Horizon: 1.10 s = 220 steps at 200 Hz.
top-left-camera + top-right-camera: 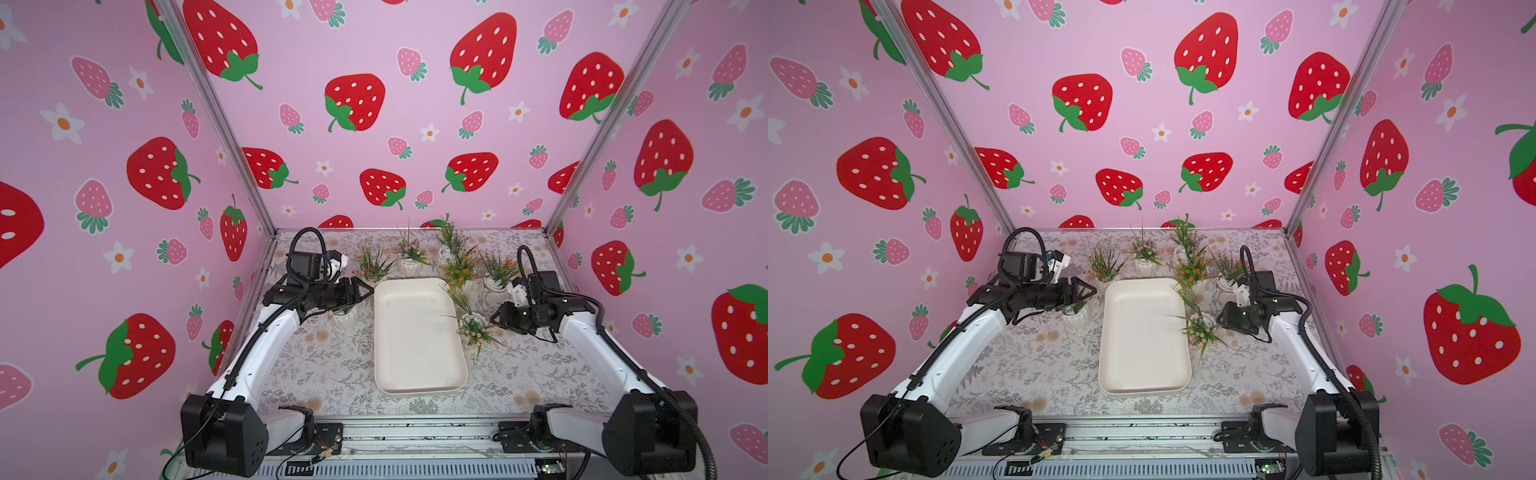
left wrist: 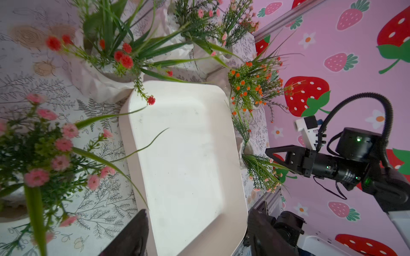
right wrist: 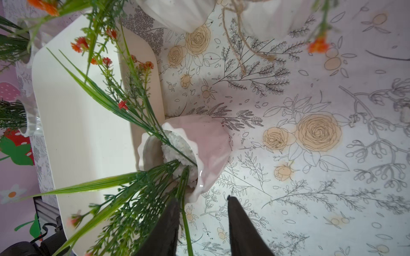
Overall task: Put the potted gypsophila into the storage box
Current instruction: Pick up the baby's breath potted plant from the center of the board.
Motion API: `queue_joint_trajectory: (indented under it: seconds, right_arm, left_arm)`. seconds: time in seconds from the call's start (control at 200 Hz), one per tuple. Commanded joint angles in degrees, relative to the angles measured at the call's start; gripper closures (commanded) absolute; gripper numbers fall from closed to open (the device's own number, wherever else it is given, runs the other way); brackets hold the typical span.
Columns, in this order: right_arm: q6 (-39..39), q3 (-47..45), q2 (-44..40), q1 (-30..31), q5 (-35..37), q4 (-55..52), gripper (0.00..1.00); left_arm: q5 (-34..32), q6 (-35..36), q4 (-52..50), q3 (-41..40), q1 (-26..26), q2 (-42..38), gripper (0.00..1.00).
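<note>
My right pincer (image 3: 202, 199) is loose. Its two fingers (image 3: 164, 226) are apart and hold nothing. Their tips sit just beside the rim of the pink-flower pot (image 3: 210, 144). That pot sits on the counter (image 3: 310, 188), right next to the long side of the storage box (image 3: 84, 133), not in it. The box has nothing in it. My left pincer (image 1: 365, 291) is loose too, wide apart, near another pot (image 1: 347, 320) on the box's other side.

I think the pot is hard, shiny and a bit slippery. It looks light, but it might crack if it drops. The sprigs (image 3: 133, 199) are thin and bendy, so pulling on them is no good. The best place to hold, I think, is the ribbed wall just under the rim, one finger on each side.

The pot's long line runs from its bottom up to the sprig tips. It seems to lean, with its mouth turned toward the box and long green blades reaching over the box's rim.
</note>
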Motion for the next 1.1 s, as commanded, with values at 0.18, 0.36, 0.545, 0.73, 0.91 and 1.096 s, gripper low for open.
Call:
queue_joint_trajectory:
  seconds: [0.18, 0.36, 0.545, 0.73, 0.91, 1.096]
  right_arm:
    - [-2.93, 3.68, 6.16, 1.99, -0.48, -2.61, 0.69]
    - [-3.77, 4.87, 9.28, 3.22, 0.2, -3.15, 0.69]
    - [-3.32, 5.48, 11.97, 4.59, 1.12, -2.72, 0.69]
    - [-3.23, 6.06, 14.58, 5.45, 2.68, -2.97, 0.73]
    - [-2.97, 5.93, 14.91, 5.6, 2.84, -2.62, 0.78]
    - [-2.88, 5.26, 15.91, 5.6, 3.23, -2.63, 0.84]
  left_arm:
    - [4.32, -0.48, -0.53, -0.55, 0.06, 1.36, 0.33]
    - [1.27, -0.32, -0.94, -1.05, 0.06, 0.35, 0.34]
    - [1.1, -0.15, -0.95, -0.99, 0.06, 0.48, 0.34]
    - [0.25, -0.12, -1.2, -0.99, 0.07, 0.58, 0.35]
    - [0.06, 0.03, -1.2, -1.08, 0.07, 0.48, 0.35]
    - [0.01, 0.64, -1.78, -0.68, 0.28, 0.92, 0.35]
